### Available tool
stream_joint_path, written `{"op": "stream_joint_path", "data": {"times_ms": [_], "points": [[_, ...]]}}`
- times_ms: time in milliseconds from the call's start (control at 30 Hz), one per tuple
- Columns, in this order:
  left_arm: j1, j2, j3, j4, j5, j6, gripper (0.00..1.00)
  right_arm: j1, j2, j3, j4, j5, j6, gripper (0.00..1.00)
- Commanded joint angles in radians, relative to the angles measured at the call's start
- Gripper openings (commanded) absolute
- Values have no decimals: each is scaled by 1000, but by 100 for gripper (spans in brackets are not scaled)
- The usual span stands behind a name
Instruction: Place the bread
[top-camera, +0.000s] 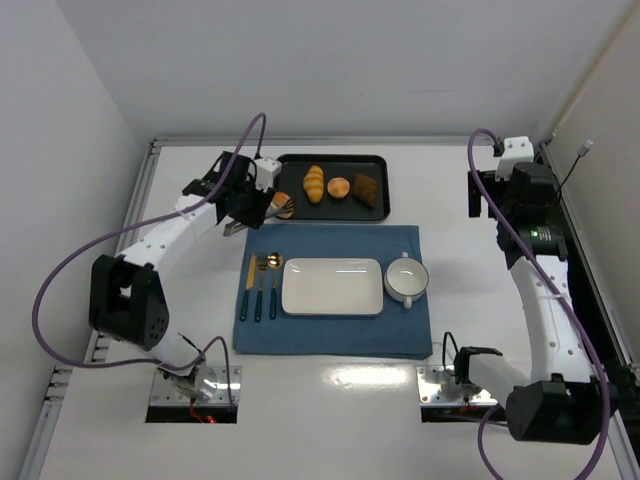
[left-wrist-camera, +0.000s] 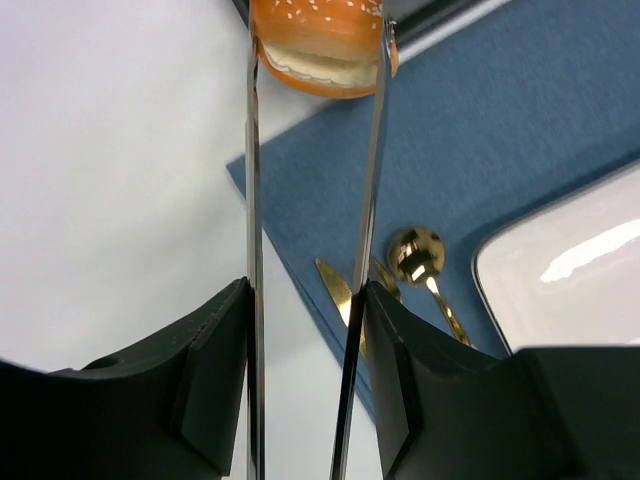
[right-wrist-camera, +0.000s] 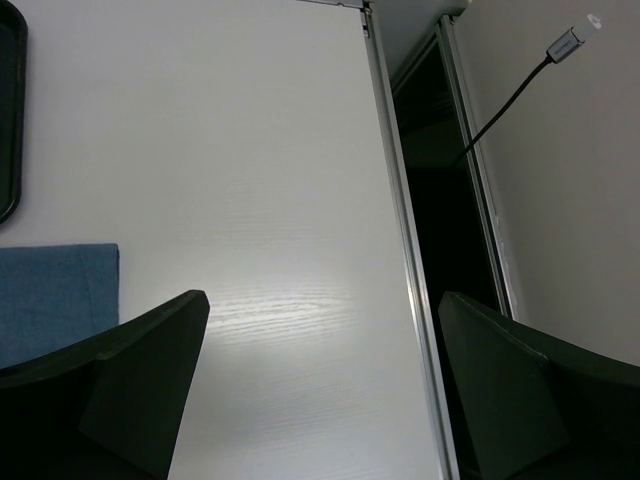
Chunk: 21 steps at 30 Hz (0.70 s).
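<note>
Bread (left-wrist-camera: 320, 45) pinched in my tongs (left-wrist-camera: 375, 170)
My left claw (left-wrist-camera: 307, 300) clamps the tongs; my right claw (right-wrist-camera: 322, 300) gapes wide over the counter (right-wrist-camera: 250, 150).

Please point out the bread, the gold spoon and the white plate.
bread (left-wrist-camera: 320, 25): left wrist view, seeded crust.
gold spoon (left-wrist-camera: 416, 252): left wrist view, its bowl.
white plate (top-camera: 332, 286): top external view, bare middle.

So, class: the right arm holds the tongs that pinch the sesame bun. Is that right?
No, it is the left arm. The left wrist view shows the left gripper with its fingers shut on the tongs, whose tips pinch the sesame bun; the right wrist view shows the right gripper open and holding nothing.
</note>
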Motion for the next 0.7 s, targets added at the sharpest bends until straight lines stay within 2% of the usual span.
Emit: {"op": "stream_joint_path", "data": {"times_ms": [0,133,367,667], "points": [[6,-150,-62,91,30,28,1,-6,21,-21,80,17,-8,100],[6,-237,-102,77,66,51,0,-6,43,-21,80,8,-18,100],[6,-387,-160,-15,227,135,0,-6,64,-30,98,31,-38,100],[-68,-461,-170,-90,309,226,0,-6,108,8,98,83,-58,100]]}}
